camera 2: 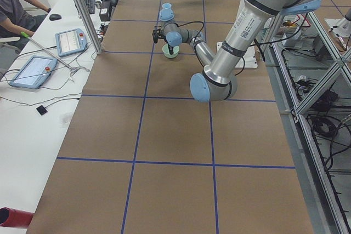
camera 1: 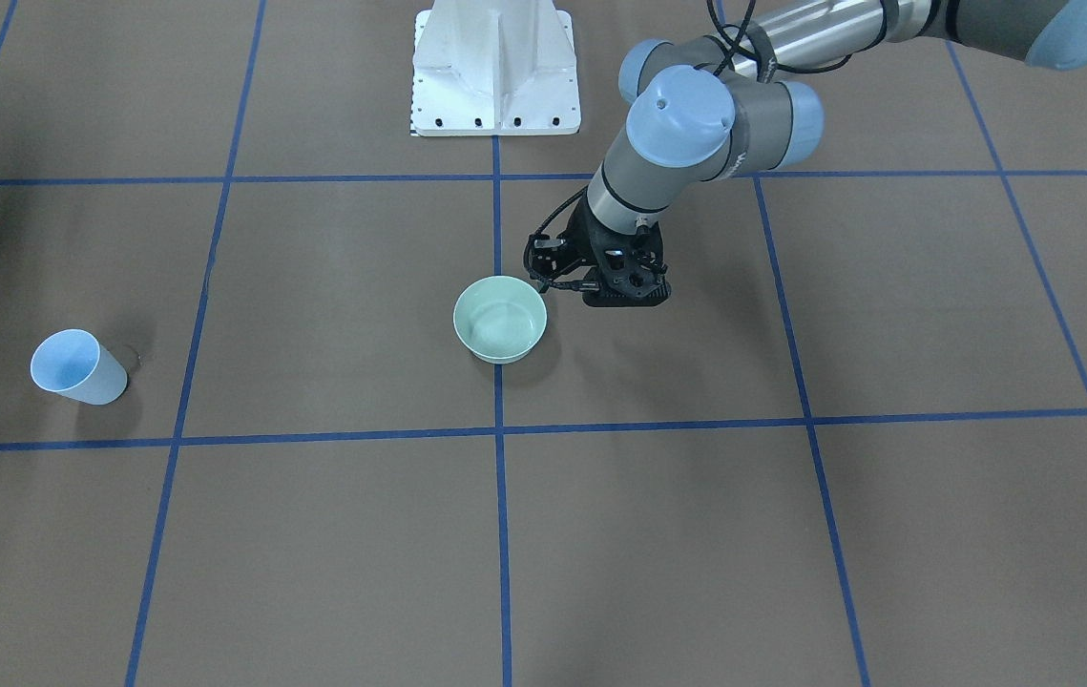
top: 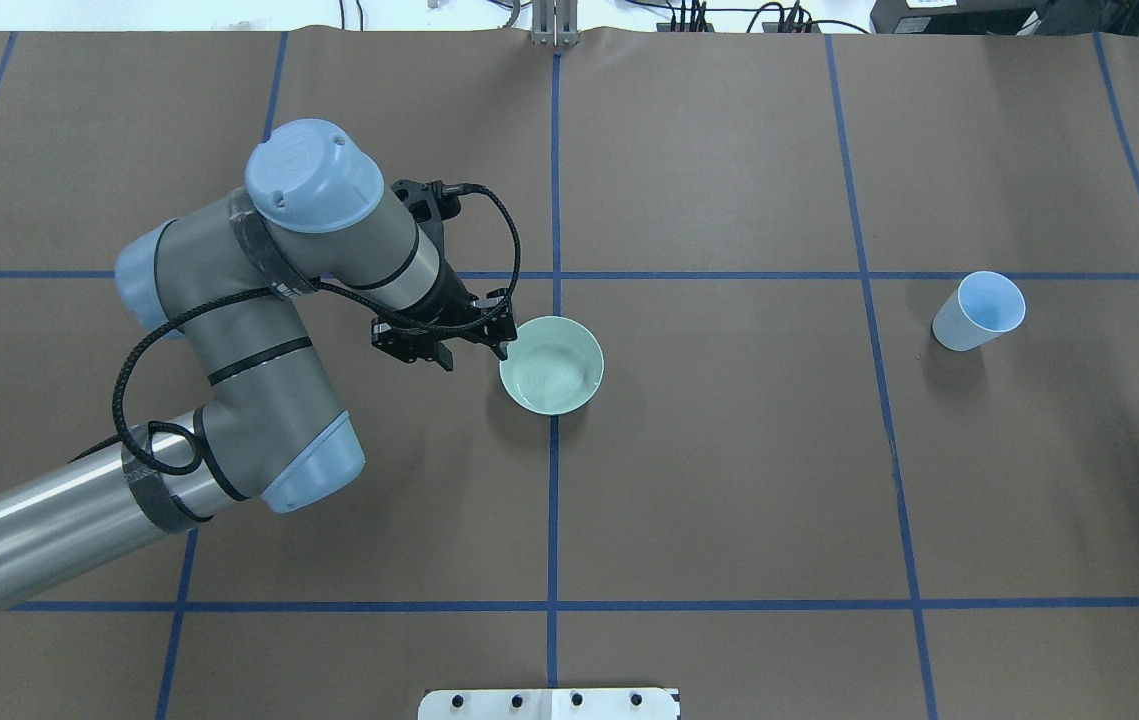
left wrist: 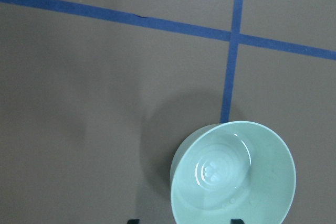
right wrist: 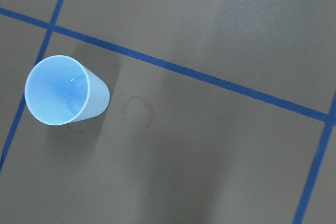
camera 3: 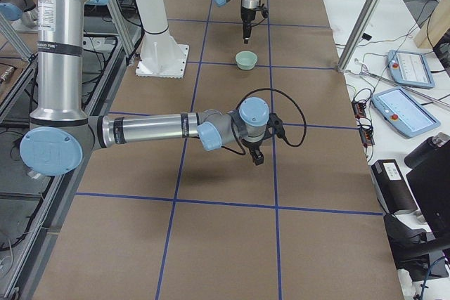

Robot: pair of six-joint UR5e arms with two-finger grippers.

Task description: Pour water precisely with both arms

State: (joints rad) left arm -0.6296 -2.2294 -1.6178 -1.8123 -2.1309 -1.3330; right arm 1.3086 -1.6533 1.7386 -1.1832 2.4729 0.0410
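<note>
The left arm (top: 259, 330) comes in from the left of the overhead view. The left pincer (top: 494, 338) points down just beside the left rim of the green bowl (top: 551, 365). The bowl stands upright at mid-frame on the brown desk (top: 729, 480), over a line of blue tape (top: 552, 520).

In the left wrist view the two fingertips (left wrist: 134, 220) peek in at the bottom edge, set wide apart and holding nothing. The bowl fills the lower right of that frame. I can make out no water, only pale glints and the ring of the base in the bottom of the bowl.

The blue cup (top: 977, 310) stands upright at the right of the overhead view, well apart from the bowl. I cannot tell whether it holds any water.

The right arm (camera 3: 140, 128) stretches across the middle of the right side view, and the right pincer (camera 3: 256, 154) hangs there fingers down above the desk. I cannot tell how wide it stands. The right wrist view has the cup at its left, with a faint ring stain (right wrist: 137, 109) just beside it.
</note>
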